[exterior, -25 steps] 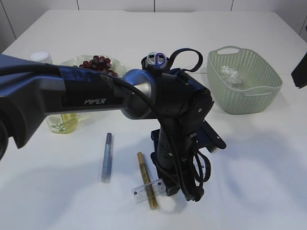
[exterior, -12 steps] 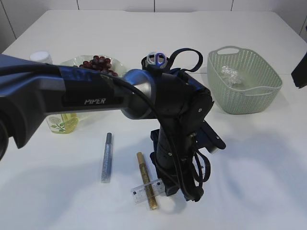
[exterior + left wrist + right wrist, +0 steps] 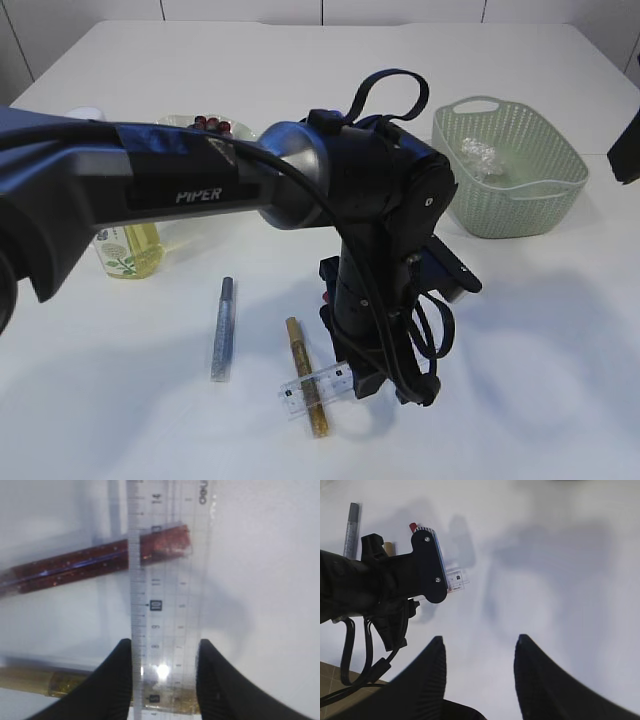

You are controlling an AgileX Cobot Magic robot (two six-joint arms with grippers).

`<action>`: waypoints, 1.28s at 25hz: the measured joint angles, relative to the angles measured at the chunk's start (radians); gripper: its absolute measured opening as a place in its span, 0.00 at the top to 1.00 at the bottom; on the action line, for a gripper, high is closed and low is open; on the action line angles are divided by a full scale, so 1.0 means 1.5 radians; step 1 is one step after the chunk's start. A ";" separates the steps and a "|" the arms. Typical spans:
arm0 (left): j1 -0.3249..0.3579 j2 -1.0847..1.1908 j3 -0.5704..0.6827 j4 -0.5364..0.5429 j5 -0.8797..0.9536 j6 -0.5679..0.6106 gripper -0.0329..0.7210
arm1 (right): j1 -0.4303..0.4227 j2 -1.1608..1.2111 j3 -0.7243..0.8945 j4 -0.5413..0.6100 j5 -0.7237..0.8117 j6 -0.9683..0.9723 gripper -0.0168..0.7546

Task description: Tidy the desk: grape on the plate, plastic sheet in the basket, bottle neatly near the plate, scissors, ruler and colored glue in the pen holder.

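Ruler (image 3: pixel 167 605): one, clear plastic, flat strip with printed numerals; its near end sits between the left gripper's (image 3: pixel 165 680) two dark fingers, which close on its edges; in the exterior view its free end (image 3: pixel 312 386) lies low over the table, across the gold glue stick.
Glue sticks: three counted — gold (image 3: pixel 304 375), glittery with a lighter cap end, lying under the ruler; silver-grey (image 3: pixel 222 328), slim, lying to the left, apart from the gold one; red (image 3: pixel 95 562), glittery, seen in the left wrist view beyond the ruler, mostly hidden by the arm in the exterior view.
Bottle (image 3: pixel 128 250): one, clear with yellowish liquid and a leaf print, standing at the left; its upper part is hidden by the arm.
Grapes (image 3: pixel 212 125): one dark red bunch on a pale plate (image 3: pixel 172 123), only a sliver showing above the arm.
Basket (image 3: pixel 510 170): one, pale green, woven-look plastic with handle cutouts, at the far right; a crumpled clear plastic sheet (image 3: pixel 480 155) lies inside.
Obstruction: left arm (image 3: pixel 200 190) — black and silver, cabled — crosses the middle and blocks the back centre of the table (image 3: pixel 540 330).
Right gripper (image 3: pixel 477 672): two dark fingers spread apart, nothing between them, above bare white tabletop.
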 joint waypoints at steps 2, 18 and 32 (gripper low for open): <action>0.000 0.000 0.000 -0.007 0.005 0.000 0.58 | 0.000 0.000 0.000 0.000 0.000 0.000 0.51; 0.033 0.000 -0.035 -0.135 0.011 -0.051 0.58 | 0.000 0.000 0.000 -0.026 0.001 0.000 0.51; 0.140 -0.016 -0.161 -0.164 0.015 -0.055 0.58 | 0.000 0.000 0.000 -0.040 0.001 -0.001 0.51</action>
